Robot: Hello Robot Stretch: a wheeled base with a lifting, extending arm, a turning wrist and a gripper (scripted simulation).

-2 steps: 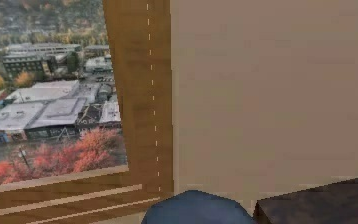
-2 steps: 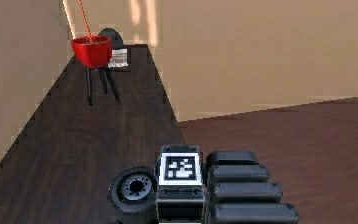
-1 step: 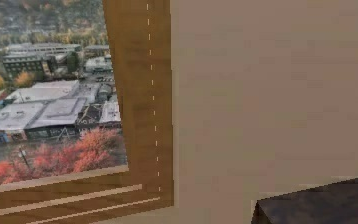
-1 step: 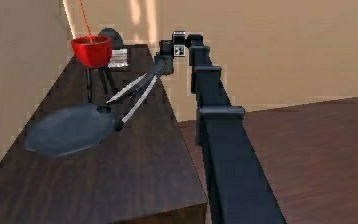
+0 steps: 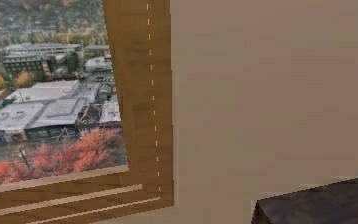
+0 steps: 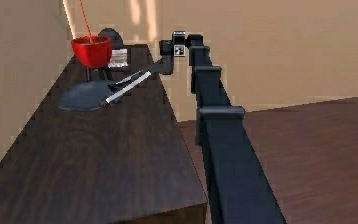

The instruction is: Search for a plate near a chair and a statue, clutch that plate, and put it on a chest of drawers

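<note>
- The jaws reach in over the desk from the arm's [image 6: 222, 115] far end, by the desk's [image 6: 97, 160] right edge; I cannot tell whether they hold anything.
- The forward view gives a wood-framed window [image 5: 147, 110] and a beige wall [image 5: 267, 90]; the arm side view gives the desk.
- A grey disc [image 6: 77, 98], perhaps the plate, lies on the desk left of the jaws, at their tips.

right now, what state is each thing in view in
red bowl-shaped thing, upright on the dark wooden top
dark flat disc, lying flat on that top
dark wooden top, bearing those things
arm, stretched out along the top's edge
fingers, at the edge of the disc; cannot tell if they hold anything
window, wood-framed; open or not, cannot tell
</note>
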